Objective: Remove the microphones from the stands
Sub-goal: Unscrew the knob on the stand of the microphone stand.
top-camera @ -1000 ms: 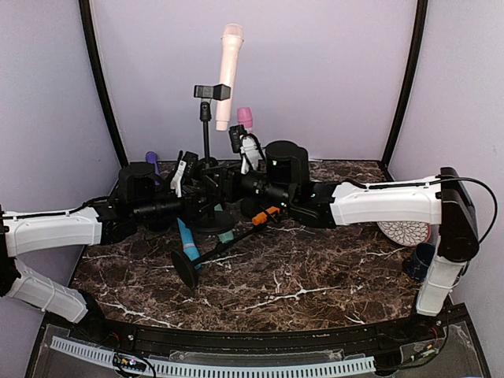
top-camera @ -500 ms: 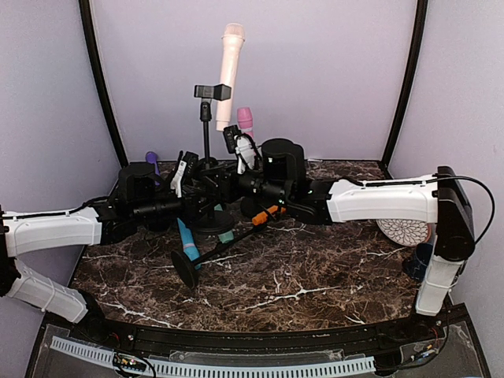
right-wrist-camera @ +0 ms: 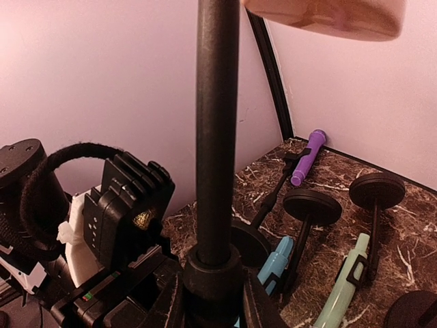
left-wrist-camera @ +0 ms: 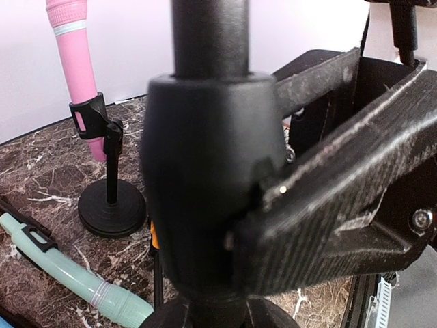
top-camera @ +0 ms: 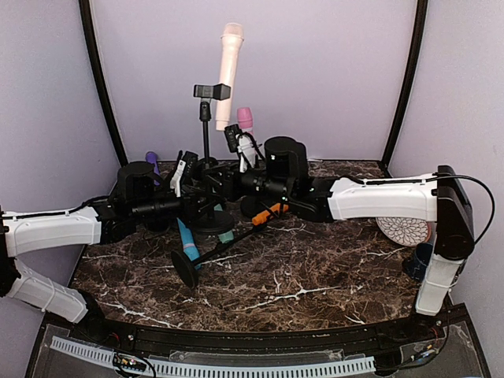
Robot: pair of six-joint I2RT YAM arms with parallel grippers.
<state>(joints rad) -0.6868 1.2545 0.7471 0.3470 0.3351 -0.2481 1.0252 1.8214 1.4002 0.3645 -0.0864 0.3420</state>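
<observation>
The microphone [top-camera: 229, 75], a pale one, sat high in the clip [top-camera: 213, 91] of the tall stand [top-camera: 205, 138], which was held up in the air above the table [top-camera: 315, 276], a little left of the middle. It leaned up and away from the clip, its head well above both arms, and nothing touched it

The left gripper [left-wrist-camera: 225, 225] was clamped shut on the thick collar low on the stand's pole, one finger [left-wrist-camera: 328, 212] pressed flat against it. I judged this an anchoring hold, meant to keep the stand from tipping or sliding once the microphone is pulled

The right gripper [right-wrist-camera: 215, 304] was low on the same pole from the other side, fingers [right-wrist-camera: 171, 307] close on either flank of the collar – whether they actually pinched it, I cannot tell. That position looked like bracing too, since the microphone hung far above it

Other stands and a teal microphone [right-wrist-camera: 345, 287] lay below the base, so any tilt risked a knock
</observation>
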